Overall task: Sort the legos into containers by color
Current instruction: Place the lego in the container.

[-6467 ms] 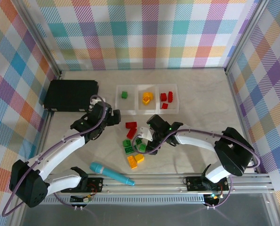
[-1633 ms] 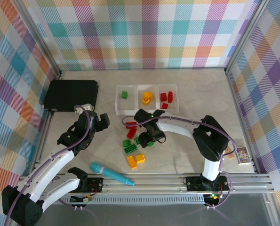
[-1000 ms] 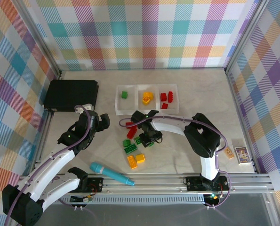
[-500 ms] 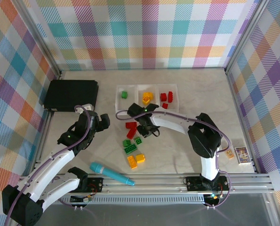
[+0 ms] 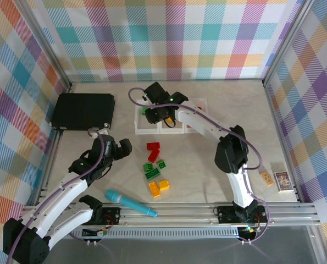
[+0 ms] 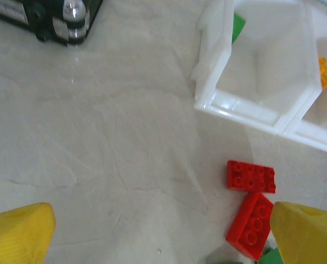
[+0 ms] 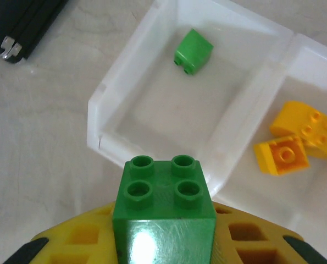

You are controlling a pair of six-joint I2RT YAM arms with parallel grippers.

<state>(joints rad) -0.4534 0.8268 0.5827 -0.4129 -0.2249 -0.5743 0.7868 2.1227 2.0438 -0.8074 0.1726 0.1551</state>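
My right gripper (image 5: pixel 155 115) (image 7: pixel 163 220) is shut on a green lego (image 7: pixel 163 212), held studs-up between the yellow fingers (image 7: pixel 70 242) just over the near rim of the left container (image 7: pixel 152 110). That container has one green lego (image 7: pixel 193 50) in it. The middle container (image 7: pixel 322 181) holds yellow legos (image 7: pixel 295 140). My left gripper (image 5: pixel 122 146) (image 6: pixel 162 236) hangs open over bare table, left of two red legos (image 6: pixel 251 176) (image 5: pixel 153 150). Green legos (image 5: pixel 152 169) and yellow-orange ones (image 5: pixel 159 187) lie loose below those. The right container is mostly hidden behind my right arm.
A black case (image 5: pixel 82 110) lies at the back left, its corner (image 6: pixel 42 16) in the left wrist view. A teal tube-shaped thing (image 5: pixel 130 203) rests near the front rail. Small cards (image 5: pixel 281 179) sit at the far right. Plaid walls enclose the table.
My right gripper closed on a green lego at the pile and carried it up and left to the left container. My left arm drew back slightly toward the near edge.
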